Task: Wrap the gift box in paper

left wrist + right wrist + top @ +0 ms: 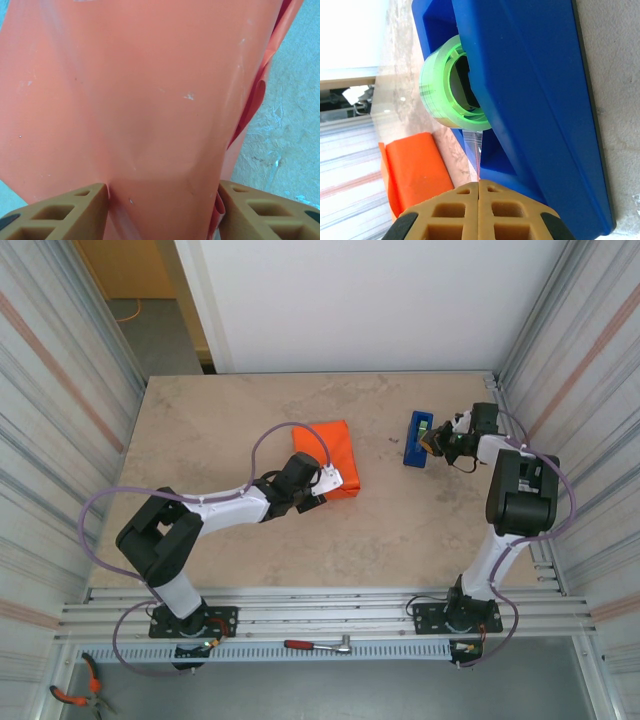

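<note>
The gift box is judged to lie inside the folded paper (pixel 325 450), since no pink is seen.

From above, that bundle is gripped at its near end by the left gripper (pixel 328 480), apparently so that the folds are kept from springing open. The right gripper (pixel 437 440) is set against the tape dispenser (pixel 416 438).

In the left wrist view, the paper (pixel 140 100) is clamped between the spread fingers (pixel 75 210) and reaches ahead of them.

In the right wrist view, the fingers are pressed together on the tape (pixel 476 150) just ahead of their tips. It is drawn from the roll (pixel 452 82), presumably for sealing a flap.
</note>
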Available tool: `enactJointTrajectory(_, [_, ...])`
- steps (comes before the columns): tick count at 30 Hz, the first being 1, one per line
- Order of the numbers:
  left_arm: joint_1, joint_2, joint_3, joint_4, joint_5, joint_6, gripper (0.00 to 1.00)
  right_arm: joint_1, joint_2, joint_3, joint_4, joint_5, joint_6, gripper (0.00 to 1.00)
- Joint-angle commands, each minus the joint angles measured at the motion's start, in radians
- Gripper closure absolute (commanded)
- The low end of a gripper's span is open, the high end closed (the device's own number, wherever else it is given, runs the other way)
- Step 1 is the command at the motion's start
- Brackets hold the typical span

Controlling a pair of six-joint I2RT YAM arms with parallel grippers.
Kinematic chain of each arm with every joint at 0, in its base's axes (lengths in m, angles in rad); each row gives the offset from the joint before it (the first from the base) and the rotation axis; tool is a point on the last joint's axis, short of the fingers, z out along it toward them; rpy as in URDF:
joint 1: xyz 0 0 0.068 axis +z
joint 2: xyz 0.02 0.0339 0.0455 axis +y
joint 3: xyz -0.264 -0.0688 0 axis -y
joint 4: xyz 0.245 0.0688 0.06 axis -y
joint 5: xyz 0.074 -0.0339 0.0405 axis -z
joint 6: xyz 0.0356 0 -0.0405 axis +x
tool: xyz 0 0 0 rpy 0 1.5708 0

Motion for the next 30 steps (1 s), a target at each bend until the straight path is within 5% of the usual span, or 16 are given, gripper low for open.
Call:
enactJointTrajectory(1, [-0.009,0.018,0.001,-0.067,0.036,-0.02,0.43,0.0,-0.082,-0.035,0.077,-0.065,0.077,1.0])
enactJointTrajectory(30, [-0.022,0.023,0.0,-0.071,0.032,-0.011,0.43,0.018,-0.279,-0.38,0.196,-0.003,0.182,1.0])
